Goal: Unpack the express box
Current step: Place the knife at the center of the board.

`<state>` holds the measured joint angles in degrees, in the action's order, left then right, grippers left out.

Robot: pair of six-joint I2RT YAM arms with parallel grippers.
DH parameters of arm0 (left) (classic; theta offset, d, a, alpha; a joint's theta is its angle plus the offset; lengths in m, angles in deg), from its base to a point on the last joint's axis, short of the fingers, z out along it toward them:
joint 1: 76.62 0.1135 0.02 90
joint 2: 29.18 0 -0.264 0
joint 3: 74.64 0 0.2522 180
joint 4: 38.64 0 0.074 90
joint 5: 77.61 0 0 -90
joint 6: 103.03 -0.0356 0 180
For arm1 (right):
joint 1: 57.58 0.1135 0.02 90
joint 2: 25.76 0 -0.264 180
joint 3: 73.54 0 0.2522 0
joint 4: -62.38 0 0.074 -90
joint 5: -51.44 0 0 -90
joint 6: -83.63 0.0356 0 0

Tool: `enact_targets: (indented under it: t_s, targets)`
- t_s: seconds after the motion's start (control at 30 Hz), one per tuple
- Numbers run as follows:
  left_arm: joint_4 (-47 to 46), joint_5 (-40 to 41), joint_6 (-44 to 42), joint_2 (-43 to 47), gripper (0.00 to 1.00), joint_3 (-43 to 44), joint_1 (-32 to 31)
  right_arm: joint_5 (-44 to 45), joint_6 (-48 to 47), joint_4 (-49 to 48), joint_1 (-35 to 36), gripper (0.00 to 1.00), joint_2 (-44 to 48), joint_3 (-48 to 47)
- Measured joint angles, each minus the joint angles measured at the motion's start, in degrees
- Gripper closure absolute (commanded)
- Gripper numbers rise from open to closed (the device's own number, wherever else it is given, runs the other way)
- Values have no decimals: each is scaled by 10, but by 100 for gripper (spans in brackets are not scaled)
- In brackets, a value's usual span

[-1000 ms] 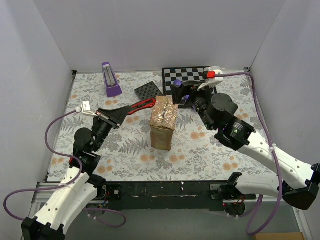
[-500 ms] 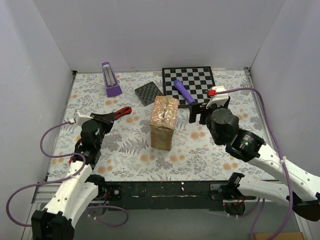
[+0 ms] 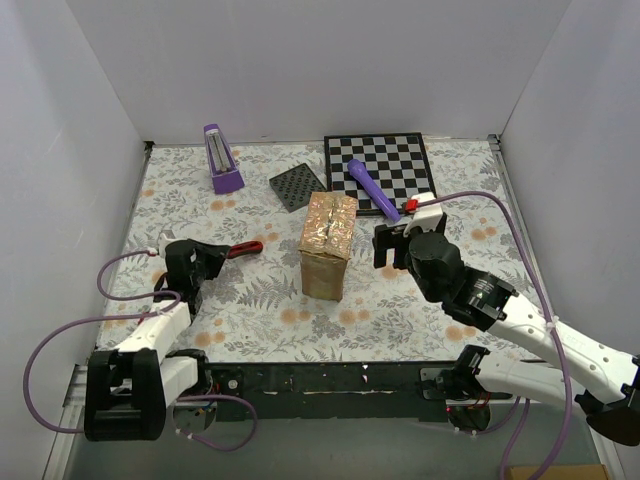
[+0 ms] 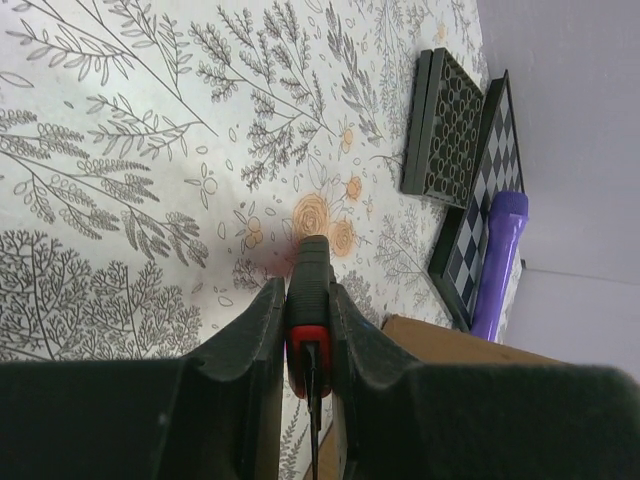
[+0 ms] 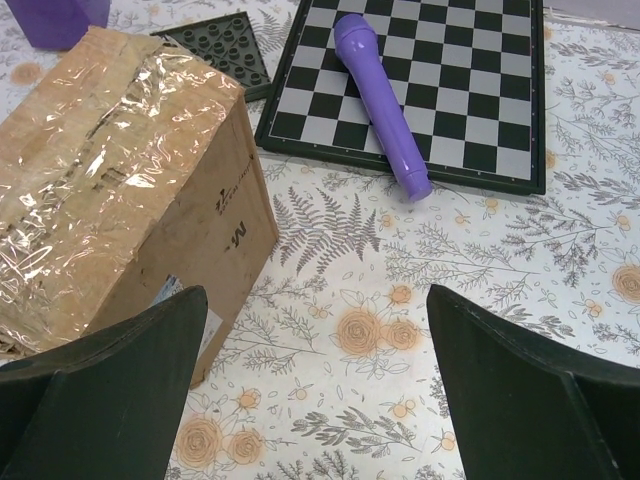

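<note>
The express box (image 3: 327,245), a brown carton with glossy tape across its top, stands upright in the middle of the table; it also shows in the right wrist view (image 5: 120,200) and as a corner in the left wrist view (image 4: 450,345). My left gripper (image 3: 220,252) hangs low to the box's left, shut on a red-and-black handled cutter (image 3: 244,248), whose handle (image 4: 310,290) is squeezed between the fingers. My right gripper (image 3: 392,245) hovers just right of the box, open and empty (image 5: 320,400), its left finger (image 5: 110,390) near the box's side.
A purple cylinder (image 3: 372,188) lies on the chessboard (image 3: 405,155) behind the box. A black perforated plate (image 3: 297,186) and a purple stand (image 3: 222,160) sit at the back left. White walls close in three sides.
My right gripper left the purple cylinder on the chessboard, opened wide and drew back toward the near side. My left arm pulled the cutter away from the box, left and nearer.
</note>
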<state>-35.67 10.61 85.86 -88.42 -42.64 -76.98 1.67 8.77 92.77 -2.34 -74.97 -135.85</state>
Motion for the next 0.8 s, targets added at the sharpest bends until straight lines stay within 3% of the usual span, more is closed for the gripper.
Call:
enact_targets:
  t_s: [0.03,0.1,0.17,0.47,0.6,0.8]
  targets:
    - [-10,-12,0,-9,63,0,10,-2,1,0,0,2,-3,0]
    - [-26,-31,-4,-26,42,0,25,-7,2,0,0,2,-7,0]
    - [-37,-52,-9,-41,29,0,40,-12,5,0,0,2,-8,0]
    - [27,-81,-37,-23,12,38,51,-18,8,0,0,2,-9,-3]
    - [68,-83,-49,36,2,81,51,-30,-5,11,-1,2,-58,-68]
    - [103,-87,-66,64,2,126,51,-44,-21,9,-1,2,-147,-172]
